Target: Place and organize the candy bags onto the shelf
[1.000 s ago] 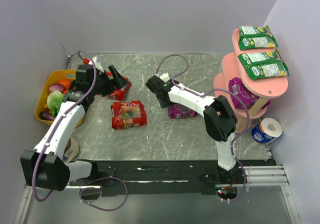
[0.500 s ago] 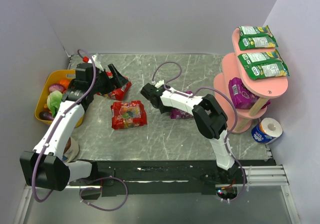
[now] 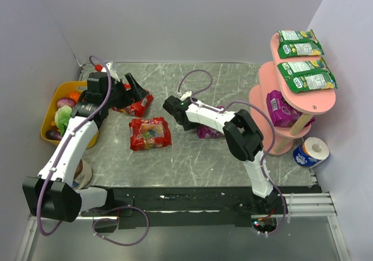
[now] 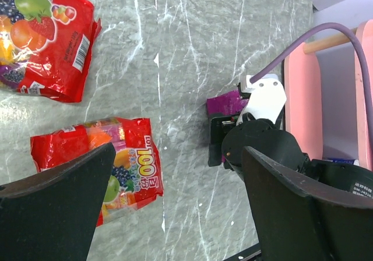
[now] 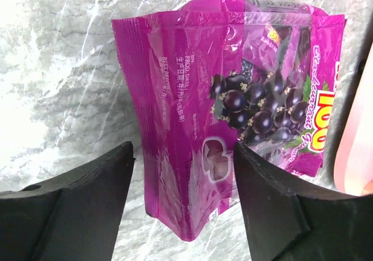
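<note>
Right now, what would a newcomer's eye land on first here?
Probably the tall pink shelf at the right, with green candy bags on its upper tiers. Next, the right gripper poised with jaws apart over a purple grape bag at mid-table, and two red bags lying left of it.

Two slim arms on show. The left arm (image 3: pixel 73 147) has white shell links between chunky black joint housings, and the right arm (image 3: pixel 211 114) matches it, white over black. A thin purple cable (image 3: pixel 38 208) trails along the left one; a second purple cable (image 3: pixel 197 71) arcs off the right. Up close, the left gripper (image 4: pixel 178 156) has broad matte-black wedge fingers (image 4: pixel 52 214). The right gripper (image 5: pixel 183 150) has the same dark, smooth-edged fingers (image 5: pixel 70 208). The left wrist view catches a white plate (image 4: pixel 265 98) with two small dark dots on the right arm's black wrist.
</note>
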